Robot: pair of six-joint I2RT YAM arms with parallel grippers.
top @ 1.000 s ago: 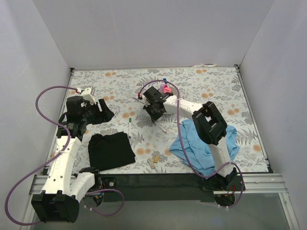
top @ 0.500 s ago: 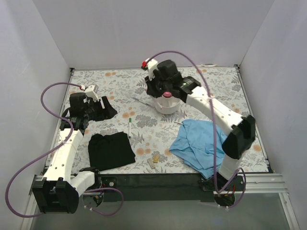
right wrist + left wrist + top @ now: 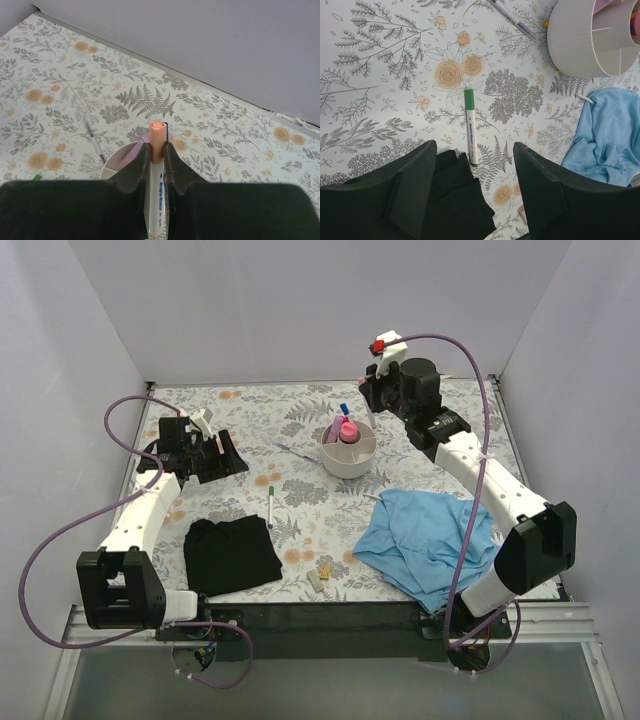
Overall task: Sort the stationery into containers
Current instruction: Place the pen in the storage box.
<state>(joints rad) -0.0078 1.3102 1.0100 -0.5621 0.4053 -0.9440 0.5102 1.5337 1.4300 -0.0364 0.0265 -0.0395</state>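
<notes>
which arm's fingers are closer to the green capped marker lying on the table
Left. The left fingers are open with the green-capped marker lying close in front of them. The right fingers are beyond the white organiser, shut on an orange-tipped marker.

Left hand (image 3: 472, 150) agape, low; right hand (image 3: 156, 149) clamped, held high.

The right gripper (image 3: 370, 400) now rises clear of the white round compartmented plastic organiser (image 3: 348, 466), swinging to its 1 o'clock. The left gripper (image 3: 225, 461) shifts slightly toward 1 o'clock.
</notes>
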